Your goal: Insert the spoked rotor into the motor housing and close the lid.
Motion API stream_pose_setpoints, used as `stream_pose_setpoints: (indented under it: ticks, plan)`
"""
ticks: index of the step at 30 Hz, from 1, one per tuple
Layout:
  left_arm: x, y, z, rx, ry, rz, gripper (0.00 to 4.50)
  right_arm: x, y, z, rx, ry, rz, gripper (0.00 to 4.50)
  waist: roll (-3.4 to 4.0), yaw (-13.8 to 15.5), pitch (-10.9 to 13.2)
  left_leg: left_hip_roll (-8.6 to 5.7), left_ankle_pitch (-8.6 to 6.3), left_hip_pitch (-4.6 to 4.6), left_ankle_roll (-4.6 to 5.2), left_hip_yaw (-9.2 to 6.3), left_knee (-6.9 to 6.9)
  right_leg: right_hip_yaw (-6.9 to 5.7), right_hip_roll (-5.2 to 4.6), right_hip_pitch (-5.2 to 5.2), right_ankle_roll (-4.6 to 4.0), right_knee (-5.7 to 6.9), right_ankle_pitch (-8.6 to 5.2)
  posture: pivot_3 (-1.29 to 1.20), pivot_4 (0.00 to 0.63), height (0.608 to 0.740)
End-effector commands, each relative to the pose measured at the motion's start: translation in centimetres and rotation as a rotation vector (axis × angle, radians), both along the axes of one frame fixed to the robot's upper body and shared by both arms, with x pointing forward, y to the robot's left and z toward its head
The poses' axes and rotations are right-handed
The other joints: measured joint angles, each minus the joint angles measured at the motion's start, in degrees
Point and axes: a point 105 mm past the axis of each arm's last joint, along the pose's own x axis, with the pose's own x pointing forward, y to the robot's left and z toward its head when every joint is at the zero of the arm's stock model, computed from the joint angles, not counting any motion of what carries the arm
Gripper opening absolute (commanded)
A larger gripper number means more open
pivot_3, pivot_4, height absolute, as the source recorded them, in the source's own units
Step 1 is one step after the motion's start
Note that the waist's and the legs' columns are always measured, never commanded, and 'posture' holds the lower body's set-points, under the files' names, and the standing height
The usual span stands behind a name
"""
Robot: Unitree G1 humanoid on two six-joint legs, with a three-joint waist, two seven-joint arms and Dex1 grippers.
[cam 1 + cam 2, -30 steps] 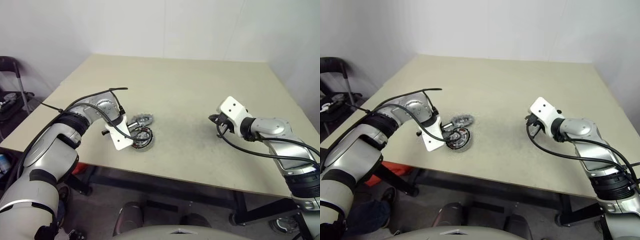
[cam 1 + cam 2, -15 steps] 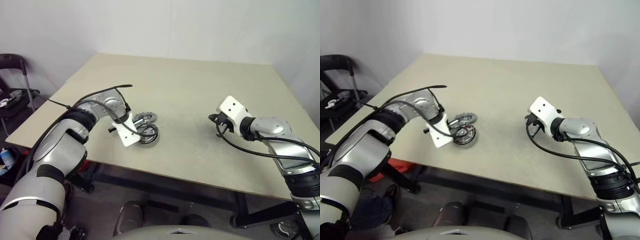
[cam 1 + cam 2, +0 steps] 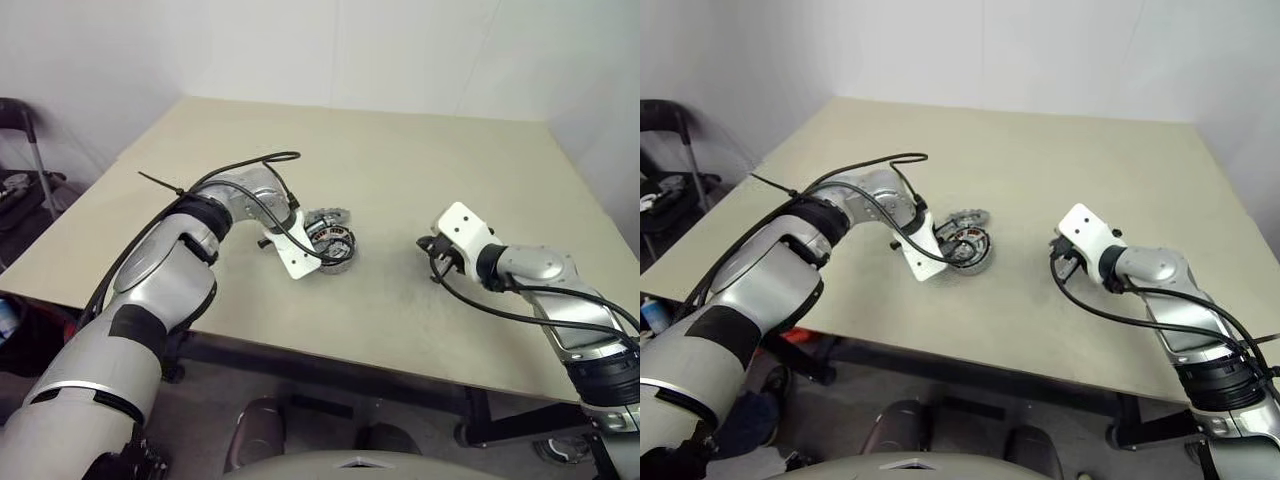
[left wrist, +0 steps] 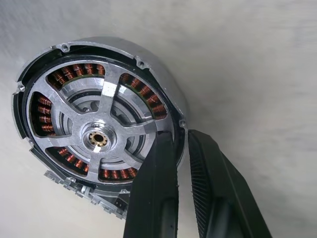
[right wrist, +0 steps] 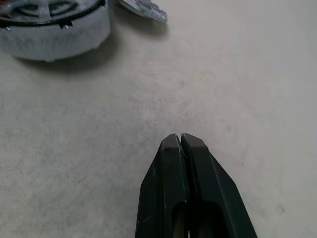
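the spoked rotor (image 4: 101, 136) already sits inside the motor housing (image 4: 163, 94), its silver spokes and hub over the ring of copper windings. the left gripper (image 4: 181, 144) pinches the housing's rim wall, 1 finger inside against the rotor's edge and 1 outside, the gap between them narrow.

compared with a second ago, the housing and the left gripper have slid along the table (image 3: 400, 150), from a spot nearer the left edge toward the middle of the near half. the lid (image 3: 328, 216), the all-grey notched disc, has gone along with them and lies tilted against the housing's far side, touching it; whether it is being pushed or carried on the rim i cannot tell.

the right gripper (image 5: 181, 144) has sunk only slightly: its fingers are pressed together on nothing, hovering over bare table well apart from the housing, toward the right edge.

my reading: insertion is done and the assembly is being dragged within reach of the right arm. what remains is the lid, not yet seated on the housing.
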Motion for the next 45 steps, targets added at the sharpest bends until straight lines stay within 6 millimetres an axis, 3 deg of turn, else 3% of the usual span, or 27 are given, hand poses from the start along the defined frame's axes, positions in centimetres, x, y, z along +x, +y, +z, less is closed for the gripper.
stream_pose_setpoints:
  ticks: [1,11,21,27,28,33,38,42,45]
  plan:
    - [0.3,-2.3,2.0,-0.054,-0.073,-0.057,0.08,-0.1,-0.3,1.8,-0.005,-0.082,-0.021,0.00,-0.02,-0.14,0.01,-0.01,-0.03,-0.03,0.05,0.00,0.08,0.01,-0.02,0.01,0.01,-0.01,-0.01,0.00,0.000,0.740]
    - [-0.7,-5.8,1.3,-0.089,-0.099,-0.146,0.08,-1.5,-0.9,1.5,-0.003,-0.091,-0.081,0.00,-0.07,-0.24,0.05,-0.02,0.04,0.19,-0.06,-0.01,0.21,0.03,-0.08,0.29,-0.09,-0.02,-0.10,0.00,0.000,0.740]
    - [-0.7,-6.0,-0.3,-0.053,-0.100,-0.136,0.08,-2.3,-0.8,1.5,0.007,-0.096,-0.110,0.00,-0.06,-0.35,0.04,-0.06,0.02,0.22,-0.02,-0.02,0.23,0.03,-0.11,0.35,-0.08,-0.03,-0.09,0.00,0.000,0.740]
    - [-0.6,-6.0,-0.5,-0.067,-0.084,-0.104,2.06,-2.3,-0.8,1.6,0.012,-0.098,-0.118,0.00,-0.07,-0.54,0.04,-0.05,-0.10,0.61,0.17,-0.04,0.23,0.04,-0.11,0.73,-0.05,-0.07,-0.11,0.00,0.000,0.740]
    - [-0.6,-5.8,-0.4,-0.069,-0.080,-0.096,2.37,-2.2,-0.8,1.6,0.010,-0.097,-0.119,0.00,-0.06,-0.55,0.04,-0.03,-0.09,0.61,0.16,-0.04,0.23,0.04,-0.11,0.72,-0.05,-0.07,-0.11,0.00,0.000,0.740]
    - [0.4,-4.5,1.0,-0.095,-0.108,-0.071,2.37,-1.6,-0.6,1.6,0.010,-0.104,-0.112,0.00,-0.06,-0.62,0.04,-0.03,-0.09,0.60,0.16,-0.04,0.22,0.04,-0.10,0.70,-0.07,-0.07,-0.11,0.00,0.000,0.740]
    - [1.0,-1.5,2.3,-0.154,-0.077,-0.005,2.37,-1.1,-0.3,1.9,-0.027,-0.128,-0.063,0.00,-0.06,-0.59,0.04,-0.03,-0.09,0.58,0.15,-0.04,0.20,0.03,-0.10,0.68,-0.08,-0.08,-0.11,0.00,0.000,0.740]
    - [0.9,1.6,2.6,-0.234,0.027,0.099,2.37,-1.9,1.7,1.1,-0.090,-0.053,0.146,0.00,-0.04,-0.62,0.03,-0.03,-0.10,0.59,0.15,-0.02,0.18,0.04,-0.10,0.70,-0.08,-0.13,-0.11,0.00,0.000,0.740]
    - [0.6,2.7,2.1,-0.331,0.125,0.200,2.37,-1.3,1.9,0.8,-0.174,-0.046,0.223,0.00,-0.05,-0.60,0.04,0.02,-0.10,0.63,0.15,0.02,0.18,0.04,-0.09,0.71,-0.11,-0.11,-0.11,0.00,0.000,0.740]
